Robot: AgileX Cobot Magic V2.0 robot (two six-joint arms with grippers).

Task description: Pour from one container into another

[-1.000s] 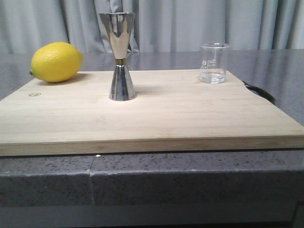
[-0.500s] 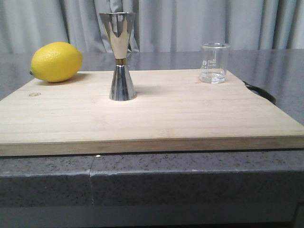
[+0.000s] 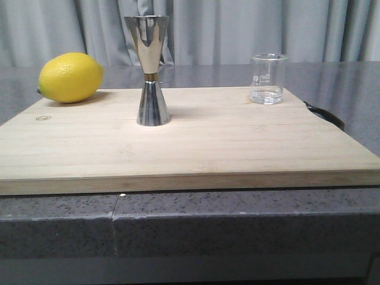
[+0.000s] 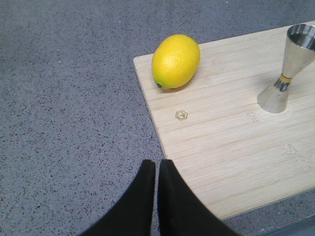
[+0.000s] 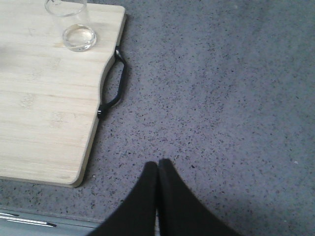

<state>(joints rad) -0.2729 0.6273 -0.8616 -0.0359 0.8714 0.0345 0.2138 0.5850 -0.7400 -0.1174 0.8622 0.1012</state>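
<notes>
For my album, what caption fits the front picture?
Lemon, steel jigger and glass beaker on a wooden board.

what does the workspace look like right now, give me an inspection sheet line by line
surface: wooden cutting board with a black side handle lies on the grey speckled countertop.
job's things: glass beaker upright near the board's far right corner, a little clear liquid in its bottom; steel jigger upright left of centre, apart from it.
clutter: lemon at the board's far left corner.
grippers: left gripper shut, empty, over the board's left edge; right gripper shut, empty, over bare countertop right of the board.
cables: nothing seen.
surroundings: grey curtain behind the counter.
</notes>
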